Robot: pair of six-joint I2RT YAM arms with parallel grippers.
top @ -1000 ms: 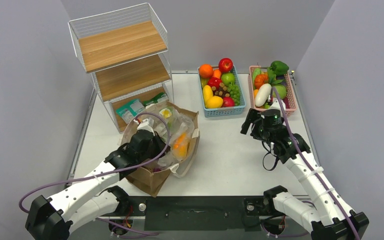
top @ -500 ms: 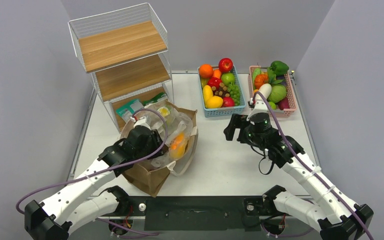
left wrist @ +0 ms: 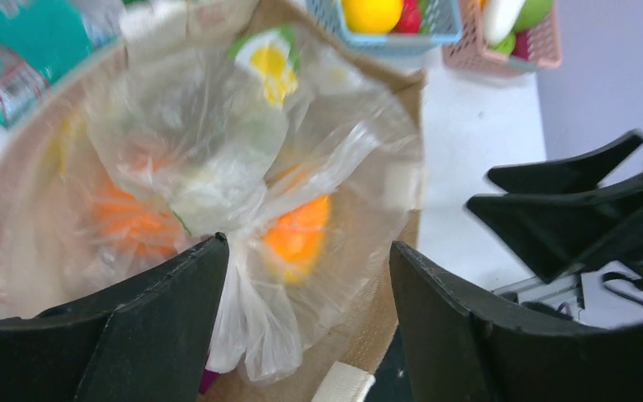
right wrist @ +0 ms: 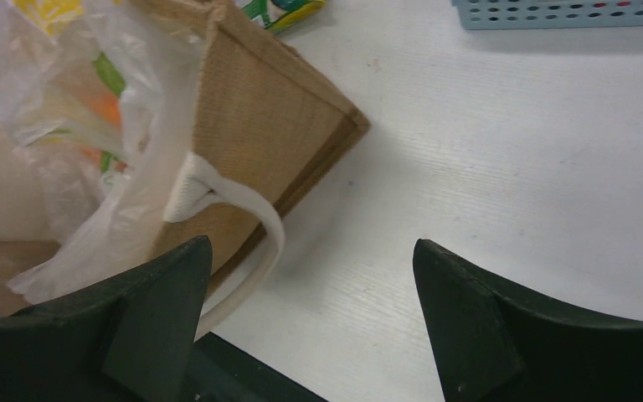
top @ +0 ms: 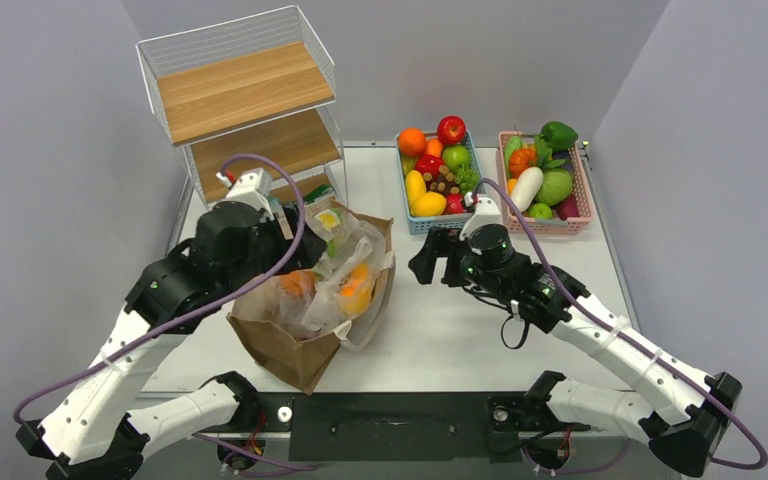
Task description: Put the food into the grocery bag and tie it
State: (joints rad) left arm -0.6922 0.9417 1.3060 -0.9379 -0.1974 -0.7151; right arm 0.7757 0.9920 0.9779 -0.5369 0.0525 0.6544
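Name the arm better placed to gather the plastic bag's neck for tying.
Left. The left gripper, open, hangs over the bunched grocery bag; the right gripper, open, sits beside the jute tote over the table.

Lab booth: grey partitions (top: 50, 150) around table (top: 440, 345)

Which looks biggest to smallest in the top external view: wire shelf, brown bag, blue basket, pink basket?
1. wire shelf, clearly the largest.
2. brown bag.
3. blue basket and pink basket: side by side with near-identical footprints, so I won't rank one over the other.
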